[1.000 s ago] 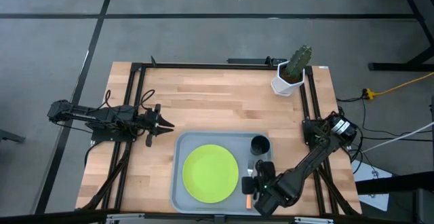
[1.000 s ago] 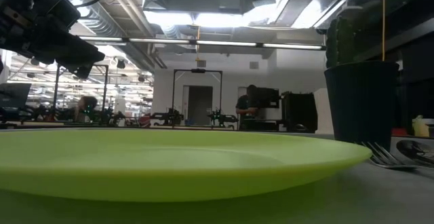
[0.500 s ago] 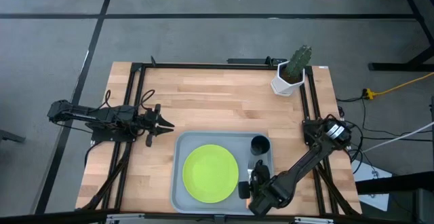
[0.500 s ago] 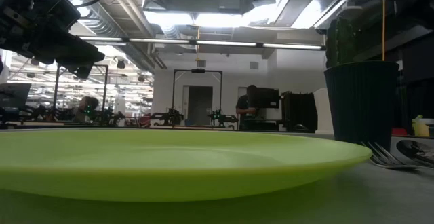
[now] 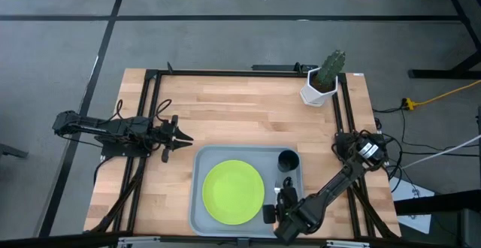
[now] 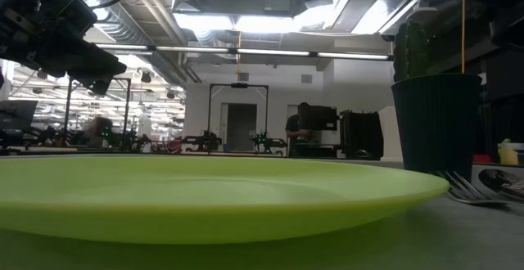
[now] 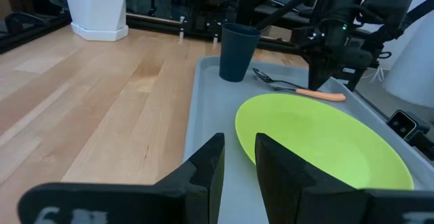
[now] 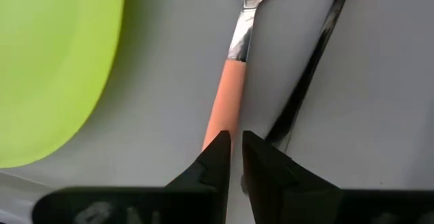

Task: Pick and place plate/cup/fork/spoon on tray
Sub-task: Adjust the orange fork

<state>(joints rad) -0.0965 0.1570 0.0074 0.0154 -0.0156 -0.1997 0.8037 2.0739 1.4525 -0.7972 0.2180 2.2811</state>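
Note:
The grey-blue tray (image 5: 197,203) lies at the table's near middle. On it rest the lime-green plate (image 5: 233,192), the black cup (image 5: 288,160) standing upright, the orange-handled fork (image 8: 227,95) and the dark spoon (image 8: 312,68), which lie side by side to the right of the plate. My right gripper (image 8: 234,146) is shut, low over the near end of the fork's handle, at the tray's near right (image 5: 276,212). My left gripper (image 5: 188,138) is open and empty, level above the table left of the tray. My right gripper stands with its shut fingers (image 8: 218,153) over the near end of the fork's orange handle (image 8: 215,125). The fingers hide that end, and I cannot tell whether they touch it. The fork lies flat on the tray.
A white pot with a green cactus (image 5: 323,79) stands at the far right corner. Black frame rails (image 5: 146,128) run along the table's left, right and far sides. Bare wood lies between the tray and the far rail.
My right gripper has gone toward the table's near edge and a little to the left, low over the tray along the fork. The plate, the cup and the left arm have kept still.

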